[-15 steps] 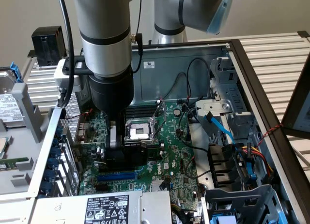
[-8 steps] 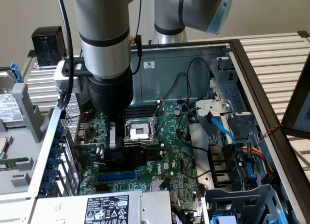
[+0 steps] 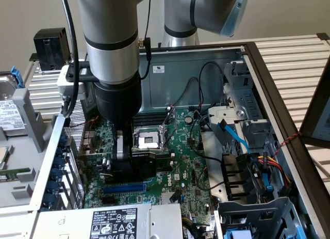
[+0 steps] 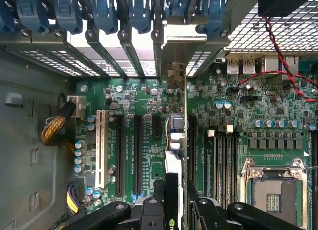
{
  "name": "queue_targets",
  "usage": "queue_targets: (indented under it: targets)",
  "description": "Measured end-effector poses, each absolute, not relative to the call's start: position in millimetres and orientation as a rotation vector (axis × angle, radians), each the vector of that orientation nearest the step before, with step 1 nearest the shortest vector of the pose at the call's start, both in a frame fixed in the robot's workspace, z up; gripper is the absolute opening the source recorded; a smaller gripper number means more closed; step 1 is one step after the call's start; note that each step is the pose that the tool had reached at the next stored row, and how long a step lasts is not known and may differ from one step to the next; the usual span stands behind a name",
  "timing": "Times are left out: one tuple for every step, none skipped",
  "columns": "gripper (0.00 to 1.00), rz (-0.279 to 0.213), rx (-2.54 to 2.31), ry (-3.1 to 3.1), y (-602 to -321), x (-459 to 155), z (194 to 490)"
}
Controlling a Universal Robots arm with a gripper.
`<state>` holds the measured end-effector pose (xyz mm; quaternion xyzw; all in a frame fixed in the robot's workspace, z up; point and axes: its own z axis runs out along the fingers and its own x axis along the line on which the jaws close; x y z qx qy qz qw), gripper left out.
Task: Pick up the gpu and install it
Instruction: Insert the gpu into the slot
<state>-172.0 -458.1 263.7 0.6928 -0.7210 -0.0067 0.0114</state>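
Note:
The gpu [image 3: 150,159], a small black-shrouded card on a green board, stands on edge just above the motherboard [image 3: 185,166] inside the open computer case. My gripper [image 3: 125,155] is shut on it from above, between the CPU socket and the expansion slots. In the wrist view the gpu [image 4: 172,165] runs edge-on between my two black fingers [image 4: 151,212]. Its metal bracket [image 4: 175,51] reaches the rear slot openings of the case. The card lines up along a black expansion slot [image 4: 191,145]; whether it is seated in it I cannot tell.
The CPU socket [image 3: 149,141] lies just behind the card. A blue slot [image 3: 124,188], the power supply [image 3: 113,221] and a drive cage [image 3: 258,218] with cables surround the board. Blue slot clips [image 4: 99,11] line the rear wall. A black finned block [image 3: 51,48] sits outside the case.

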Motion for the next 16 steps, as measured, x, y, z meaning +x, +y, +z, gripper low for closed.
queue_targets:
  targets:
    - [0.27, -0.021, 2.161, -2.249, -458.8, -172.0, 263.5]
    - [0.27, -0.021, 2.161, -2.248, -459.3, -172.0, 263.3]
    - [0.27, -0.021, 2.161, -2.249, -459.6, -172.1, 263.0]
    - [0.27, -0.021, 2.16, -2.249, -459.6, -172.1, 263.0]
    - [0.27, -0.021, 2.16, -2.248, -459.7, -172.0, 262.9]
    - [0.27, -0.022, 2.161, -2.249, -459.7, -172.0, 262.8]
    - [0.27, -0.022, 2.161, -2.249, -459.7, -172.0, 262.8]
    - [0.27, -0.022, 2.161, -2.249, -459.7, -172.0, 262.8]
    - [0.27, -0.022, 2.161, -2.249, -459.6, -172.0, 262.8]
    - [0.27, -0.022, 2.161, -2.249, -459.3, -172.0, 262.7]
    - [0.27, -0.022, 2.161, -2.249, -459.0, -172.1, 262.7]
    - [0.27, -0.022, 2.161, -2.249, -458.8, -172.1, 262.5]
    - [0.27, -0.022, 2.161, -2.249, -458.7, -172.2, 262.4]
    - [0.27, -0.022, 2.161, -2.249, -458.7, -172.3, 262.2]
    - [0.27, -0.022, 2.161, -2.249, -458.7, -172.2, 261.7]
    - [0.27, -0.022, 2.161, -2.249, -458.7, -172.3, 261.2]
